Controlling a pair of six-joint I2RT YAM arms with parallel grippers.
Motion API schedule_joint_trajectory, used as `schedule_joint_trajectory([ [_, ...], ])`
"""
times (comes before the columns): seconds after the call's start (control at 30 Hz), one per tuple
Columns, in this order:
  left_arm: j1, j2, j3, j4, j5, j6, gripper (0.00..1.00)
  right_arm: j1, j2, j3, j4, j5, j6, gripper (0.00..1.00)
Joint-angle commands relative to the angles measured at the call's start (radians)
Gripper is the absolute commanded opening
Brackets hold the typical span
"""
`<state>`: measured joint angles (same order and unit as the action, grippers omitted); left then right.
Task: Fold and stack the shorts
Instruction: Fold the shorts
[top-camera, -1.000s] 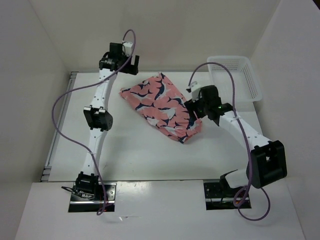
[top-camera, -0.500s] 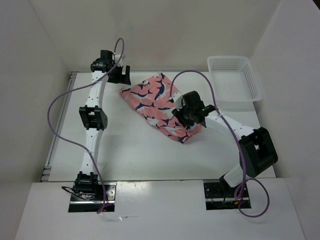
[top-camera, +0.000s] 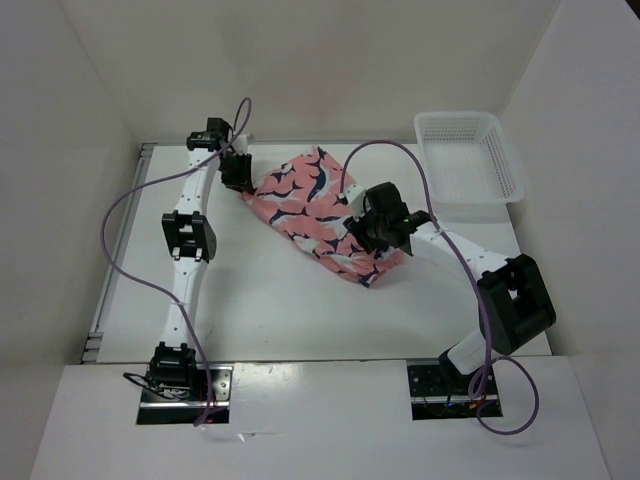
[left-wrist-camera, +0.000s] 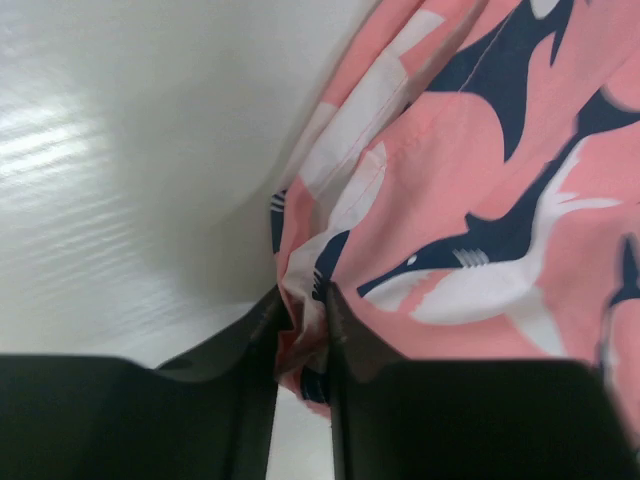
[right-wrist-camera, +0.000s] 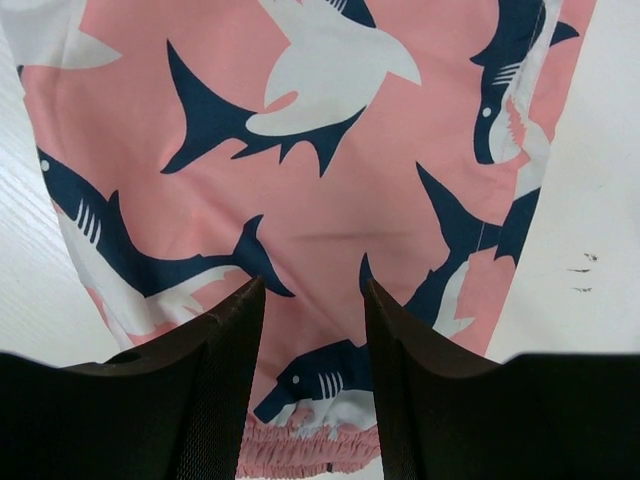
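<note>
The shorts (top-camera: 310, 205), salmon-pink with navy-and-white sharks, lie folded in a slanted oblong on the white table. My left gripper (top-camera: 241, 177) is at their far-left corner. In the left wrist view, the left gripper (left-wrist-camera: 303, 305) is shut on a bunched fold of the shorts (left-wrist-camera: 470, 200) at that edge. My right gripper (top-camera: 373, 238) sits over the near-right end. The right wrist view shows the right gripper (right-wrist-camera: 312, 295) open, its fingers standing apart over flat fabric of the shorts (right-wrist-camera: 300, 190), with the ruffled waistband just below.
A white mesh basket (top-camera: 470, 155) stands at the back right corner of the table (top-camera: 260, 300). White walls close in the back and both sides. Purple cables loop off both arms.
My left gripper came down from the back wall to the shorts' far-left corner and closed on the fabric. My right gripper moved left onto the shorts, narrowed a little, then held still.
</note>
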<state>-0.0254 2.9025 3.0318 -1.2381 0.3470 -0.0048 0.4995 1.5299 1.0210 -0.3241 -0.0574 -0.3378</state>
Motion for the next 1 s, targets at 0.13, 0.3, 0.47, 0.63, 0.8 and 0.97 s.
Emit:
schedule_joint_trajectory([
  [0.13, 0.028, -0.162, -0.313, -0.058, 0.114, 0.005, 0.00, -0.001, -0.028, 0.008, 0.054, 0.030, -0.010, 0.50],
  [0.3, 0.061, -0.515, -1.069, 0.253, 0.112, 0.005, 0.00, -0.001, -0.080, -0.021, 0.045, 0.051, -0.020, 0.50],
  [0.47, 0.061, -0.796, -1.413, 0.347, 0.070, 0.005, 0.02, -0.010, -0.080, -0.021, 0.056, 0.042, -0.020, 0.50],
  [0.63, 0.081, -0.939, -1.668, 0.411, 0.070, 0.005, 0.07, -0.068, -0.089, 0.054, 0.051, 0.039, 0.132, 0.50],
  [0.8, 0.081, -1.068, -1.829, 0.428, 0.089, 0.005, 0.13, -0.275, -0.057, 0.203, -0.167, -0.211, 0.629, 0.55],
  [0.97, 0.071, -1.069, -1.820, 0.338, 0.248, 0.005, 0.25, -0.305, -0.057, 0.105, -0.210, -0.200, 0.681, 0.70],
])
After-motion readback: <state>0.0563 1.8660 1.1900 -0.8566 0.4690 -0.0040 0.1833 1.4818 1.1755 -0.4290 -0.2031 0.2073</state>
